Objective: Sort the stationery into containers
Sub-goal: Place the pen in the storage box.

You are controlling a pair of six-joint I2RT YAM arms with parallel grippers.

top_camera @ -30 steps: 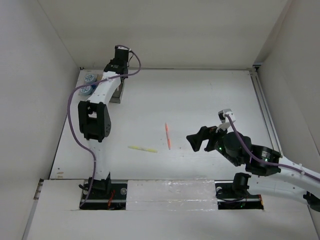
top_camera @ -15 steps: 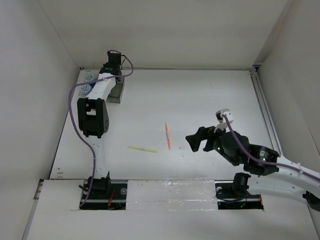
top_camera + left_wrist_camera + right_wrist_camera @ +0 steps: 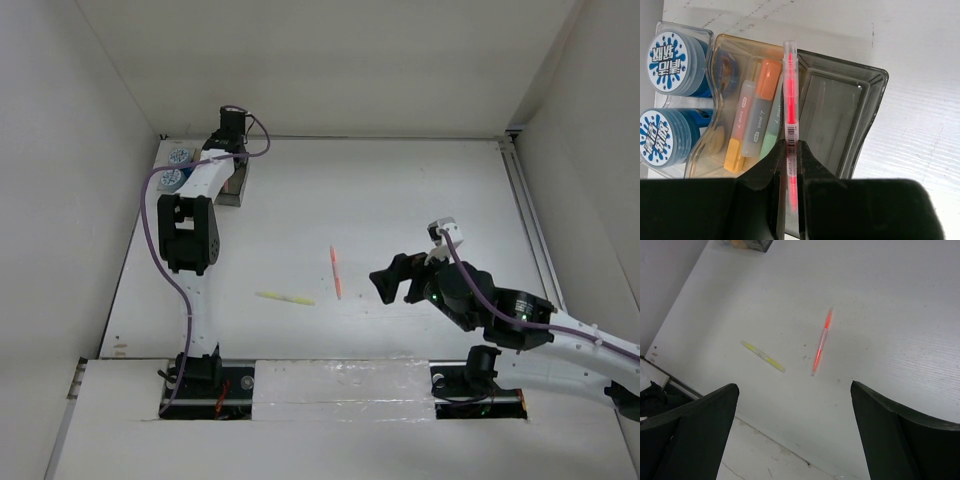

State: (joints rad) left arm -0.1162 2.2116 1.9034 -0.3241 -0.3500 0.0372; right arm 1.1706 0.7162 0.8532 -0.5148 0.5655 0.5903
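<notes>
1. Left wrist:
   - My left fingers (image 3: 782, 155) are clamping the held red pen (image 3: 790, 95) near its middle.
   - The pen is hanging over the wall shared by the amber bin (image 3: 747, 47) and the grey bin (image 3: 835, 115).
   - The clear bin (image 3: 685, 29) is holding both blue rolls (image 3: 670, 55). The amber bin is carrying the markers (image 3: 757, 115).
   - I'm reading this step as dropping the pen in.
   - The grey bin is looking nearly bare, though I can't tell through the smoked plastic. I'm judging it to be the pen slot.
   - The next move is calling for a small shift toward the grey side before letting go. Otherwise I'm risking the pen landing across the rim.

2. Right wrist:
   - My right fingers (image 3: 705, 425) are spread wide, gripping nothing and hovering over the bench (image 3: 890, 315).
   - The loose red pen (image 3: 821, 342) and the yellow pen (image 3: 763, 356) are lying apart from each other, with bare bench all round.
   - The yellow pen is sitting nearer the bench's near edge.
   - I'm expecting the loose red pen to be next for this arm, with the fingers lining up across its shaft.

3. Top external:
   - The bins are sitting in the far-left corner, close to the side wall (image 3: 80, 200), with the left arm (image 3: 190, 230) stretched over them.
   - The wall side is leaving little room, so I'm planning to retreat rightward.
   - Both loose pens are lying mid-bench, well apart from the bins.
   - The right arm (image 3: 520, 325) is staying clear of the left.
</notes>
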